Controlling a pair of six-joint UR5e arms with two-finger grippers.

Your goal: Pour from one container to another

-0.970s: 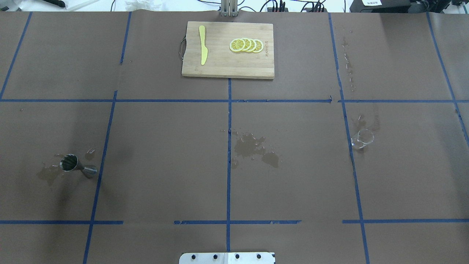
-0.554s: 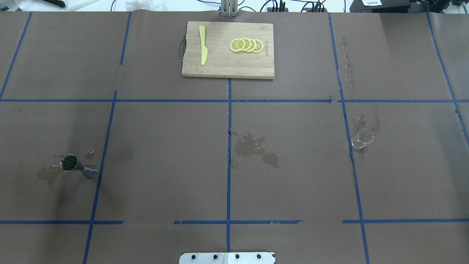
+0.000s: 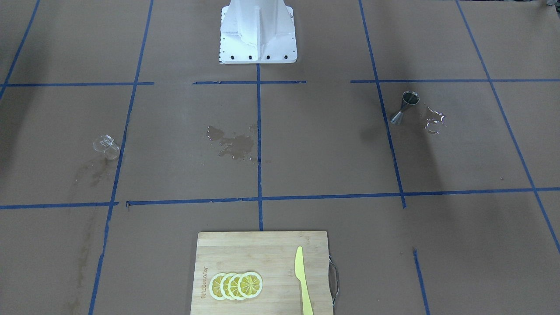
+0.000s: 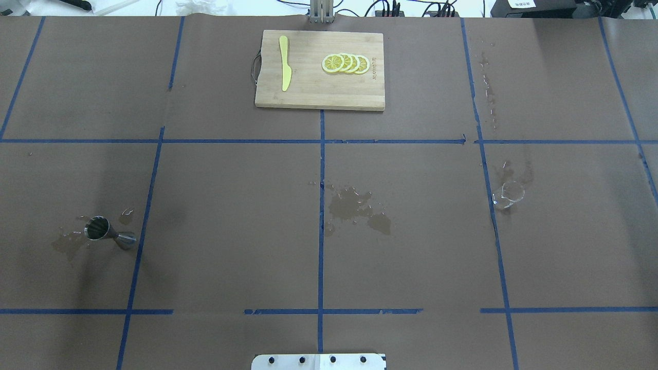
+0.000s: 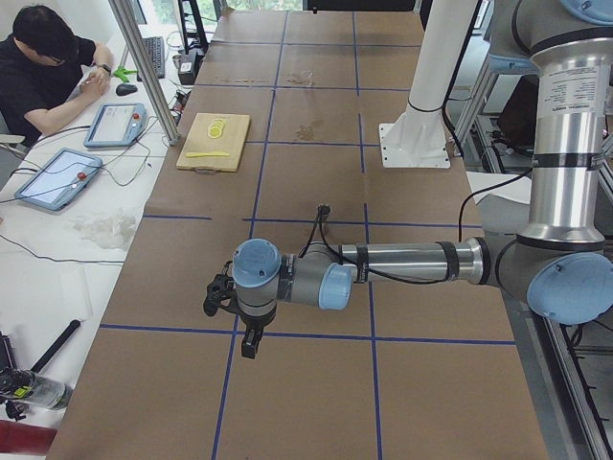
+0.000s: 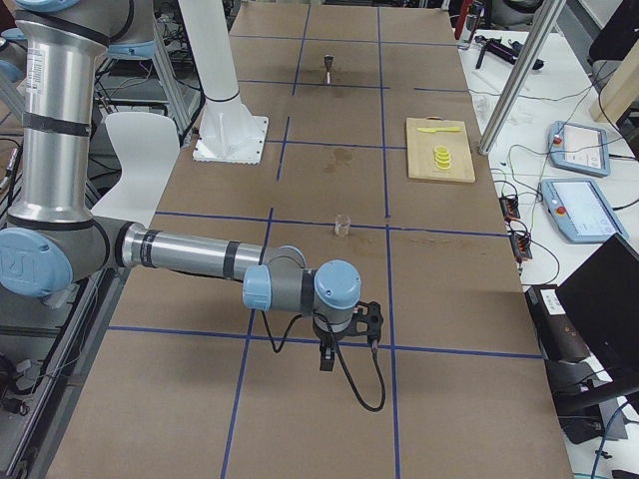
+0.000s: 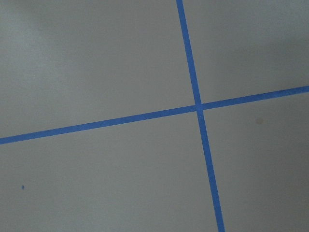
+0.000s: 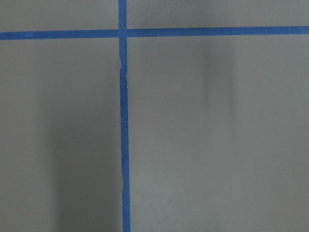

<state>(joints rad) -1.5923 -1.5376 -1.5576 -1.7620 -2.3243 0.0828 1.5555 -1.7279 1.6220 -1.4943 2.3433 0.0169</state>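
Although the overhead and front cameras lay out the whole brown-papered worktop (image 4: 231, 257), neither catches an arm; only the end cameras do. From the left end I see the left fingers (image 5: 215, 293) hovering well above the paper near a crossing of blue tape (image 5: 297, 334). They are a small dark cluster, and I cannot tell whether they are spread or closed, but they hold nothing. The right-end camera shows the right fingers (image 6: 371, 321) much the same way, over another tape line, and again they are empty, but I cannot tell whether they are spread or closed. Both wrist cameras return only paper and tape.

The steel jigger (image 4: 98, 228) stands upright well apart from the left fingers, beyond them toward the middle of the worktop, with wet patches (image 4: 67, 244) around its foot. The small clear glass (image 4: 508, 194) stands well beyond the right fingers, just beside a tape line. The front camera gives it a clearer shape than the faint outline overhead. Between the two vessels lies a larger spill (image 4: 357, 208). Far from both sets of fingers, a bamboo cutting board (image 4: 318, 92) carries fanned lemon slices (image 4: 345, 63) and a yellow knife (image 4: 284, 62). Only the left-end camera shows a person (image 5: 38, 72) seated beside the worktop.
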